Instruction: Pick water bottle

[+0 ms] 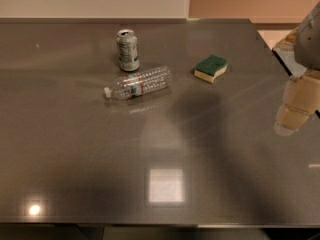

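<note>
One gripper (296, 109), pale cream, is hanging at the far right edge of the view, pointing down over the right-hand side of the glossy grey tabletop (75, 154); whether its grip is released or clenched cannot be told. Above it, the light-coloured arm (311, 36) is running up and out of the upper right corner. To the gripper's left, a broad soft shadow (195, 109) is lying across the middle of the tabletop.

Nearest the gripper, though well apart from it, a sponge (210, 68) with a green top and a yellow underside is sitting flat toward the back. Farther left, the water bottle (139, 83) is lying on its side, clear and ribbed. Its white cap (107, 91) is pointing left and slightly toward the camera, and its red, white and blue label band is wrapping the middle. The bottle is resting well apart from the gripper.

Just behind the bottle, a silver-green can (128, 50) is standing upright near the bottle's neck end; whether the two are touching cannot be told. Toward the front edge, a pale square reflection (166, 185) and a small round glare (34, 209) are shining on the surface.
</note>
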Robot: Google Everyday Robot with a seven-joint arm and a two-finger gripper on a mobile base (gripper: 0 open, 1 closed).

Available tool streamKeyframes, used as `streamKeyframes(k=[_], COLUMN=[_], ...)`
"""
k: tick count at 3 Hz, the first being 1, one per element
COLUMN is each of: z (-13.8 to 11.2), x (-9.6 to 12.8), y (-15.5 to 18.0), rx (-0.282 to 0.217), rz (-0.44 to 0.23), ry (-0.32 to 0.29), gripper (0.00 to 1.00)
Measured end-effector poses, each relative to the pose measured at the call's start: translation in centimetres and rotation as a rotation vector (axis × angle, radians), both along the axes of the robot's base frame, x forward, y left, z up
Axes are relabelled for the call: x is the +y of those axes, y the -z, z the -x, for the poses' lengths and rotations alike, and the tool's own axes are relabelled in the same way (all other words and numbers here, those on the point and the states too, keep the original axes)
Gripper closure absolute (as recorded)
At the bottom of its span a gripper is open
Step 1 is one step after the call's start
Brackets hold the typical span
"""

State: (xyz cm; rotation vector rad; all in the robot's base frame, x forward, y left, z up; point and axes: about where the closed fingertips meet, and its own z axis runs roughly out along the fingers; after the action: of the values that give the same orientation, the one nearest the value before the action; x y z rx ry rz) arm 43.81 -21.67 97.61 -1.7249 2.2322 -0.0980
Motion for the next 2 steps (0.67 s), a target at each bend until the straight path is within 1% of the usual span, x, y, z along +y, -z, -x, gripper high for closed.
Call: streamKeyframes(k=[1,2], z=[-0.1,-1.5], x=[0.1,1.4], y=[-0.1,-0.4], rx=[-0.004,-0.009], rz=[0.002,0.003], ry=[-0.003,-0.073], gripper=[0.0,0.0])
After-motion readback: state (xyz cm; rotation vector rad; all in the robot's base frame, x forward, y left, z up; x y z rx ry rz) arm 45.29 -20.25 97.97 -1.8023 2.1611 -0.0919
